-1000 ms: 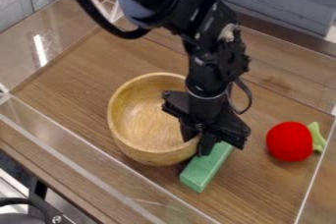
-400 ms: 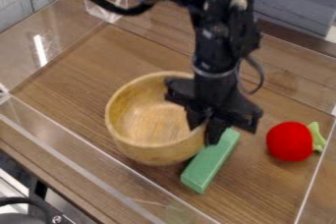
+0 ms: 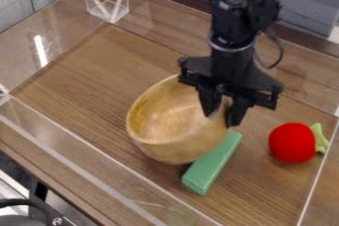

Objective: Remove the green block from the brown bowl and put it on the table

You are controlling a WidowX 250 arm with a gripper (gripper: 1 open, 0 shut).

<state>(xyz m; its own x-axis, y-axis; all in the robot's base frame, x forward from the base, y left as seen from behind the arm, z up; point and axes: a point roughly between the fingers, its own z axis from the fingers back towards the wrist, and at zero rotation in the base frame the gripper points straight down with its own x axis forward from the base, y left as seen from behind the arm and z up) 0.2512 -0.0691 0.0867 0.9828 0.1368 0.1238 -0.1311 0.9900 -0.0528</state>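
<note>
Camera view: a single view is given, taken from the front of the worktop.
Gripper: the black gripper (image 3: 228,111) is seen at the right rim of the round light-brown wooden bowl (image 3: 166,123), pointing down, its fingers astride the bowl's wall.
Task thing: the flat matte green block (image 3: 212,163) lies on the dark wood-grain worktop (image 3: 106,61), outside the bowl, one end against the bowl's near-right wall.
Neighbour: a red round object (image 3: 294,142) sits right of the bowl, apart from the block.
Change: a second ago the gripper was low at the bowl's right rim; it has since been raised.
Bowl: shifted slightly right and tilted.
Meaning: placement is judged done; only letting go of the bowl and withdrawal appear left.
</note>
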